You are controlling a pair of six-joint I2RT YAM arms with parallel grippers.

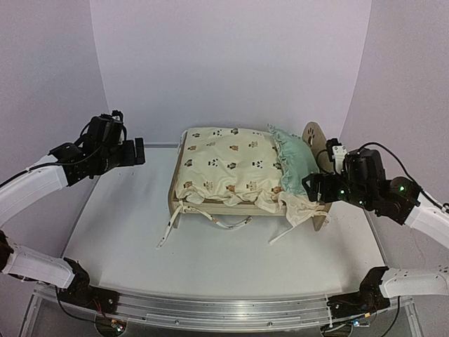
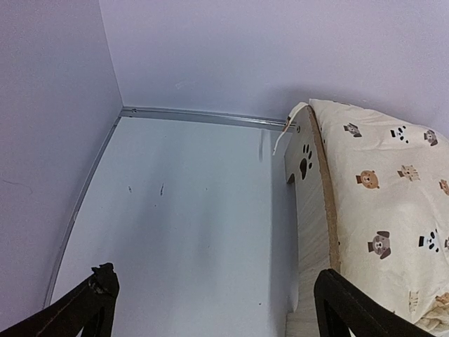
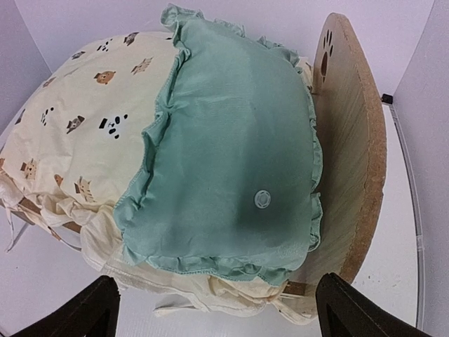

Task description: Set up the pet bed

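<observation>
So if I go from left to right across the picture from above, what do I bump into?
left gripper → cream cushion → mint green pillow → headboard

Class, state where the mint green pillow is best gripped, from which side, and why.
Pinch the near ruffled edge of the pillow, the right gripper approaching from the near side. That thin frill overhangs the cushion facing the gripper; the headboard crowds its right side.

plain pale lavender walls [image 1: 231, 63] enclose a white table [image 1: 126, 232] with metal edging.
</observation>
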